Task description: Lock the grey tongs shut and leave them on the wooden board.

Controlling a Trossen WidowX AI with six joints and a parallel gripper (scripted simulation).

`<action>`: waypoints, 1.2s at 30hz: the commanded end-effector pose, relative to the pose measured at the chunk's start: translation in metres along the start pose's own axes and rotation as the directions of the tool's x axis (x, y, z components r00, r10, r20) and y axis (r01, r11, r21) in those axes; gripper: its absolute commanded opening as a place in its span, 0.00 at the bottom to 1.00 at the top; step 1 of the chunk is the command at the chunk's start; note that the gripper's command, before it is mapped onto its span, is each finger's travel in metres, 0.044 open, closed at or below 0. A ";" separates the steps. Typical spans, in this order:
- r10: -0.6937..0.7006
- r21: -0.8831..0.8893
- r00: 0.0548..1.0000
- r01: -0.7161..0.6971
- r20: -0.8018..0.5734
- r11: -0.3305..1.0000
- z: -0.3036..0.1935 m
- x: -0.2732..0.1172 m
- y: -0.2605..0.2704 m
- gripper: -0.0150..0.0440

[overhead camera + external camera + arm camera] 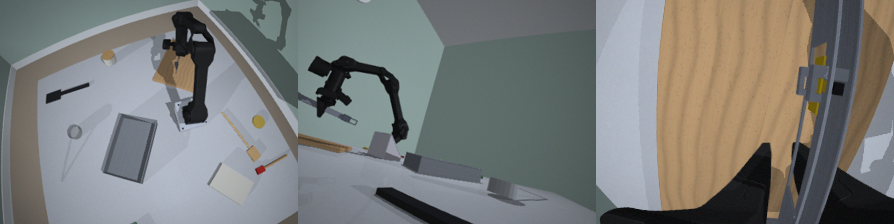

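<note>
Exterior view: the grey tongs (pixel 334 113) (pixel 838 120) are held above the wooden board (pixel 325 144) (pixel 721 100) (pixel 163 74), gripped by the nearly closed claw (pixel 320 115) (pixel 780 149). Their long axis is tilted, the looped end pointed down toward the arm's base (pixel 181 124); open air is left between tongs and board. No writing can be read.

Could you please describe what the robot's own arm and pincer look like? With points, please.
The arm (pixel 201 81) (pixel 367 68) is matte black throughout, with slim links, chunky rounded joints and a boxy block near the wrist. The pincer (pixel 320 115) (pixel 780 149) is also black, with two wedge-shaped fingers narrowing to blunt tips. I can make out no cables or markings.
</note>
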State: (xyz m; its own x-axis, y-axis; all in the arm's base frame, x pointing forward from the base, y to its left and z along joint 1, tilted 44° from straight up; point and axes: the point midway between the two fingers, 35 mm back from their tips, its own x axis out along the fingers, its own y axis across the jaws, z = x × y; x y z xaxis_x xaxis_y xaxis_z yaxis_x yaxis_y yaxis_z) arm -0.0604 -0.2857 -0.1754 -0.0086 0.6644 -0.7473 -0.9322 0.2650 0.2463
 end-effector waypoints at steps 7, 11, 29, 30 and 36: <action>0.002 -0.005 1.000 -0.002 -0.006 1.000 -0.001 0.015 0.000 0.00; 0.002 -0.005 1.000 -0.002 -0.006 1.000 0.000 0.021 0.001 0.00; 0.003 -0.005 1.000 -0.003 -0.006 1.000 0.003 0.050 0.001 0.00; 0.003 -0.005 1.000 -0.003 -0.006 1.000 0.003 0.052 0.001 0.00; 0.003 -0.005 1.000 -0.003 -0.005 1.000 0.004 0.058 0.002 0.00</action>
State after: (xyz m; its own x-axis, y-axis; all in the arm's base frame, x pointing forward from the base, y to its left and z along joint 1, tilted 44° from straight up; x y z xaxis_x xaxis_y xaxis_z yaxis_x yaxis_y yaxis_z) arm -0.0596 -0.2410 -0.2159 -0.0077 0.6719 -0.7406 -0.9325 0.2627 0.2479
